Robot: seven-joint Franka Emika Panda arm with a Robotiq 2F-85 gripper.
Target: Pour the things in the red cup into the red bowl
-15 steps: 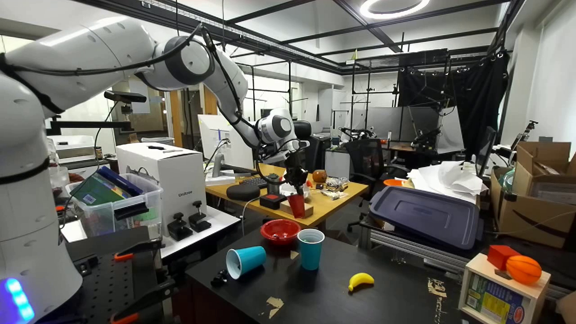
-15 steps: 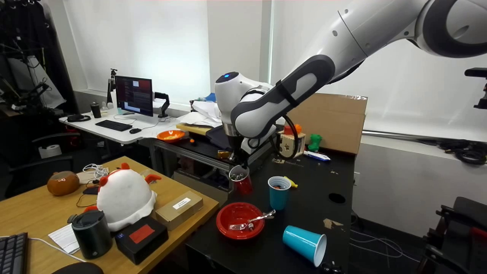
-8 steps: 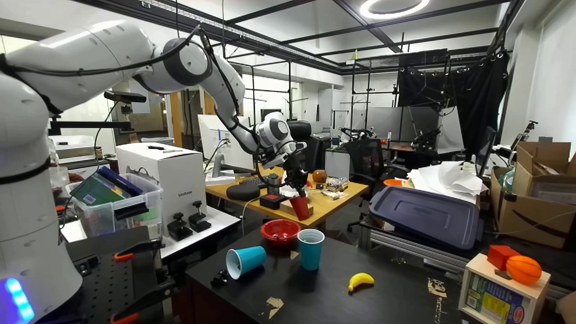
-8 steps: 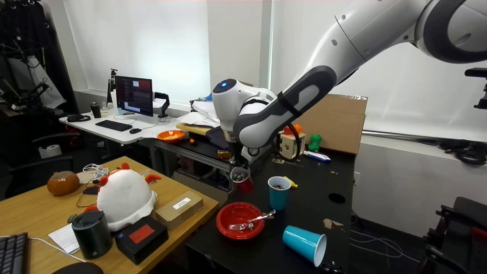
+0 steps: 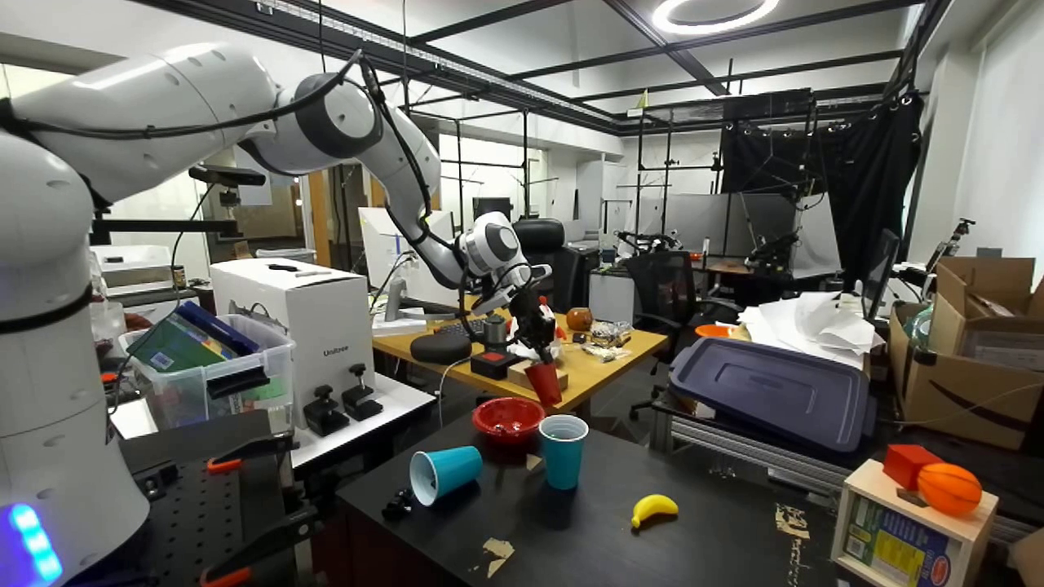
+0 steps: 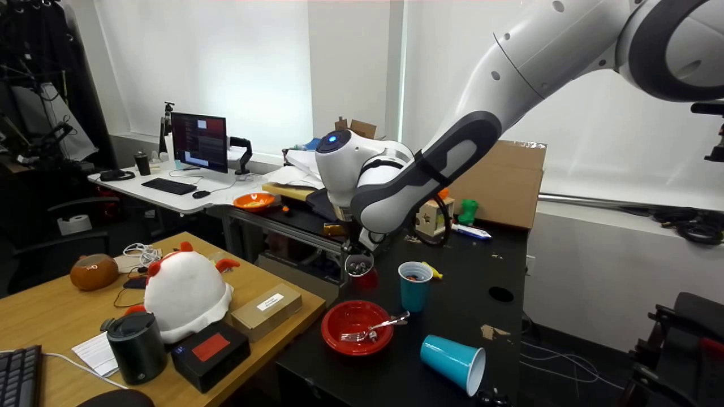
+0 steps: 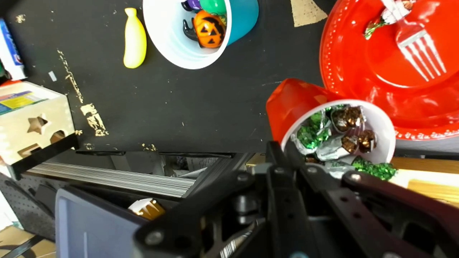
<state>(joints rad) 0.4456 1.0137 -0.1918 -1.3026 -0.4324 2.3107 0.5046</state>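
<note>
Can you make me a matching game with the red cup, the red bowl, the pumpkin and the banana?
1. red cup
2. red bowl
3. pumpkin toy
4. banana

A. inside the standing blue cup
B. yellow, on the black table
C. has a fork in it
D. gripped by the claw, tilted

Right pairs: 1-D, 2-C, 3-A, 4-B

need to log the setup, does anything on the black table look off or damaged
A blue cup lies on its side near the red bowl, while the other blue cup stands upright. The black tabletop has tan patches, as if peeled.
</note>
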